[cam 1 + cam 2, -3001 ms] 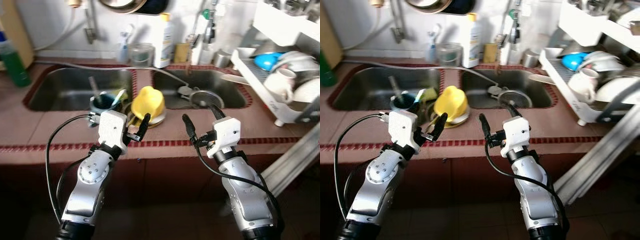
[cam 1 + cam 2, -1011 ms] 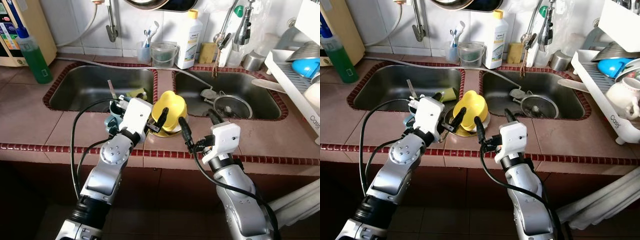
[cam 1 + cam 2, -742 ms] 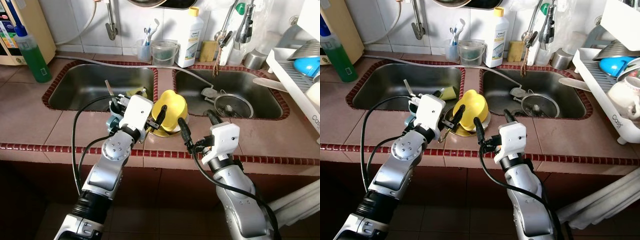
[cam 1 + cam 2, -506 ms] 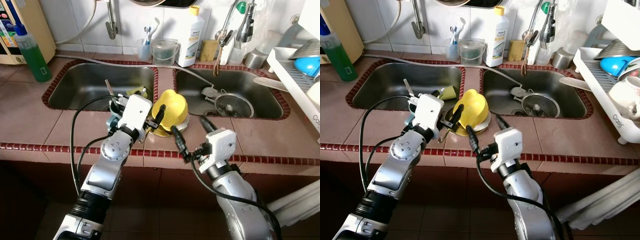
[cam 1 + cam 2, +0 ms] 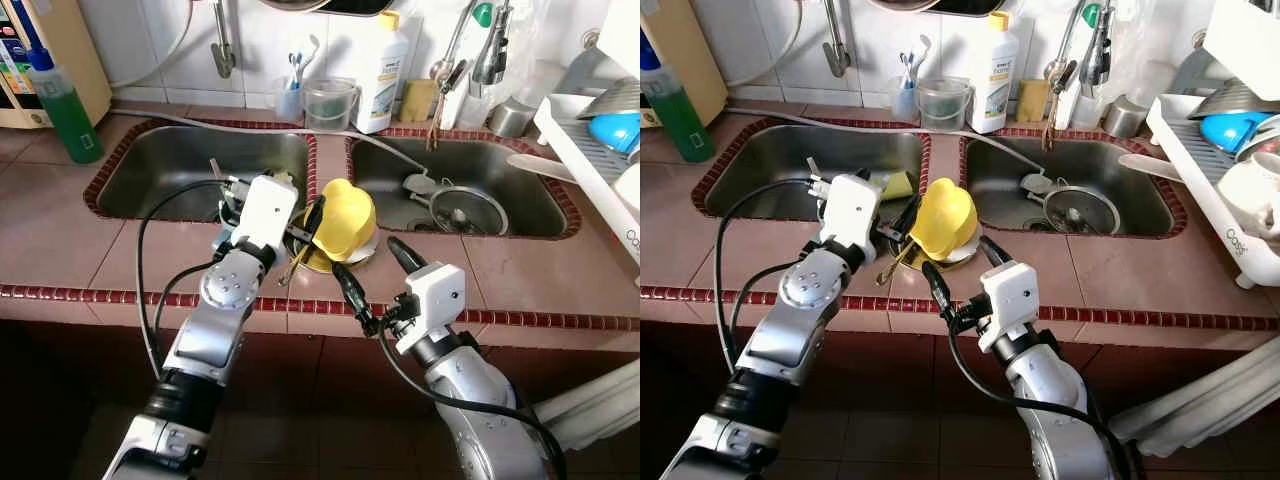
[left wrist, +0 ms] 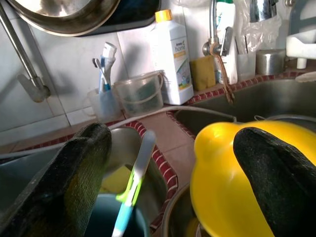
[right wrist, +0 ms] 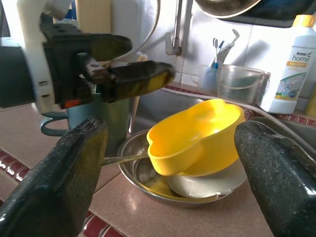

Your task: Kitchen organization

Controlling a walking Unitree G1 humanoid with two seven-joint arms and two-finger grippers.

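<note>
1. Green bottle point(image 5: 65, 108) stands far left on the counter, well clear of the arms.
2. Left sink point(image 5: 170, 165), just behind the left arm.
3. Teal mug point(image 7: 106, 118) with a toothbrush point(image 6: 134, 185) in it stands on the counter beside the left gripper.
4. Left gripper point(image 5: 300, 222): fingers spread, holding nothing, one finger close against the yellow bowl point(image 5: 345, 215).
5. Yellow bowl sits open side up and tilted in a steel dish point(image 7: 148, 185) on the strip between the sinks; a spoon point(image 5: 895, 262) pokes out of the dish.
6. Right gripper point(image 5: 370, 275): fingers spread, empty, just in front of the bowl at the counter edge.
7. Right sink point(image 5: 500, 175) holds a strainer point(image 5: 462, 210).
8. Dish rack point(image 5: 590, 150), far right.
</note>
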